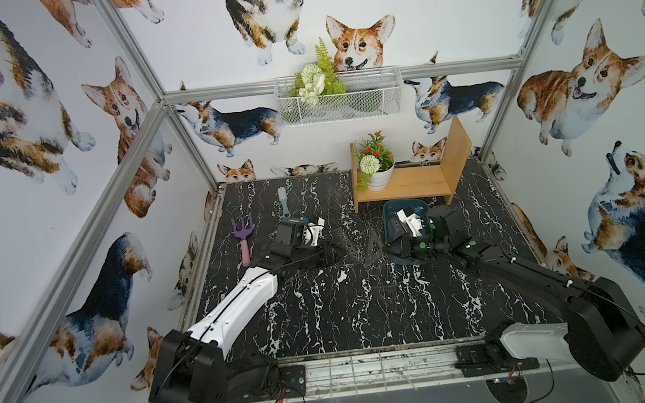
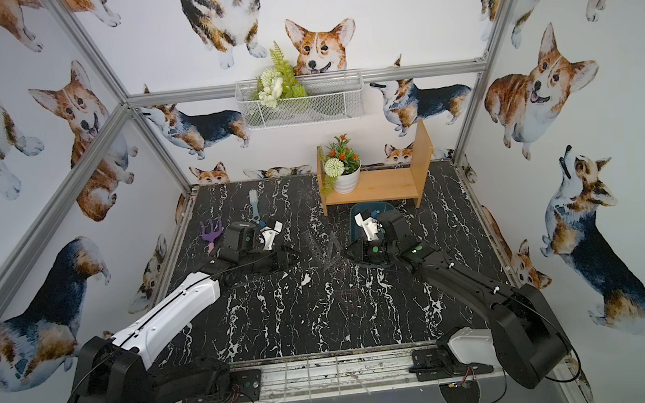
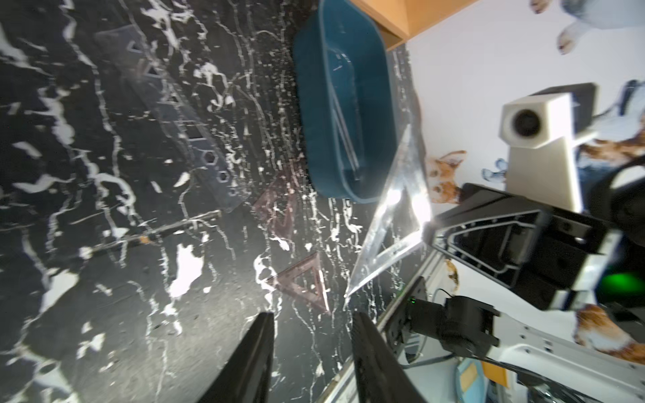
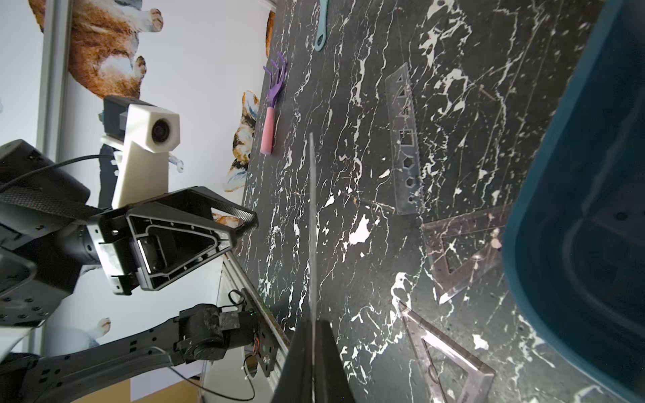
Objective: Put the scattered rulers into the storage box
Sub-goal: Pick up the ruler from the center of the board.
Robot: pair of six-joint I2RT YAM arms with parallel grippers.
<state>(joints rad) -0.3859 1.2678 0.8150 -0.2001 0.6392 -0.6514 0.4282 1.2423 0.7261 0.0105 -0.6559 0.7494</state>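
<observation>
Three rulers [image 4: 403, 139] near storage box [image 3: 314, 146]; clear triangle [image 3: 401, 181] in right hand [image 4: 313, 324]; left hand [image 3: 312, 319] half-wide.

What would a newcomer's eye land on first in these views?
First, the clear set square glinting in the shut right gripper, held near the teal storage box. Then the corgi wallpaper all around, and the straight ruler and two purple set squares lying on the black marble table, with the left gripper open nearby.
</observation>
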